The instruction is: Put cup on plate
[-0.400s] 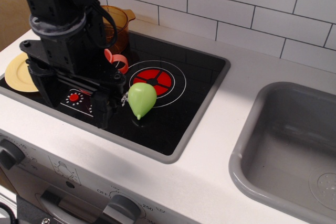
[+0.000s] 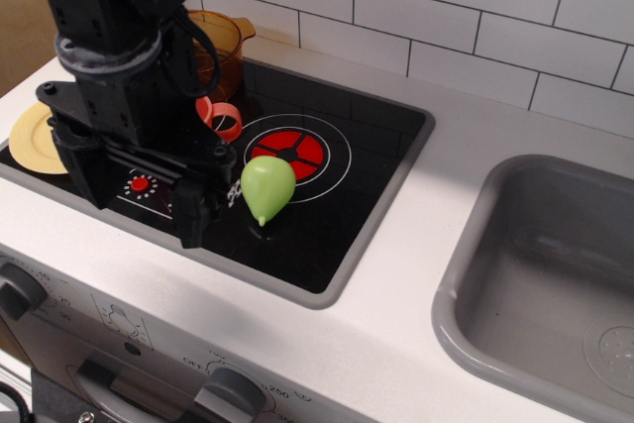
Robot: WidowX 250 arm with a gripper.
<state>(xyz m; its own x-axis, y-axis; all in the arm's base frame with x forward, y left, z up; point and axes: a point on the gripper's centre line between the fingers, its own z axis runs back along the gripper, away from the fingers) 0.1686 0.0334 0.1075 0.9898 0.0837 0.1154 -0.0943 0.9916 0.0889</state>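
The red-orange cup [image 2: 222, 117] stands on the black cooktop at its back left, partly hidden behind my arm. The pale yellow plate [image 2: 32, 136] lies at the cooktop's left edge, its right side hidden by the arm. My black gripper [image 2: 139, 193] points down over the front left of the cooktop, between plate and cup and in front of the cup. Its two fingers [image 2: 192, 213] stand wide apart with nothing between them. It does not touch the cup.
An amber translucent pot [image 2: 220, 45] stands at the back left by the tiled wall. A green pear-shaped toy [image 2: 267, 186] lies just right of the gripper, near the red burner [image 2: 292, 153]. A grey sink [image 2: 555, 284] is at the right.
The arm has hardly moved, and about as much of the cup shows as before. Cup, plate and green toy have not moved.
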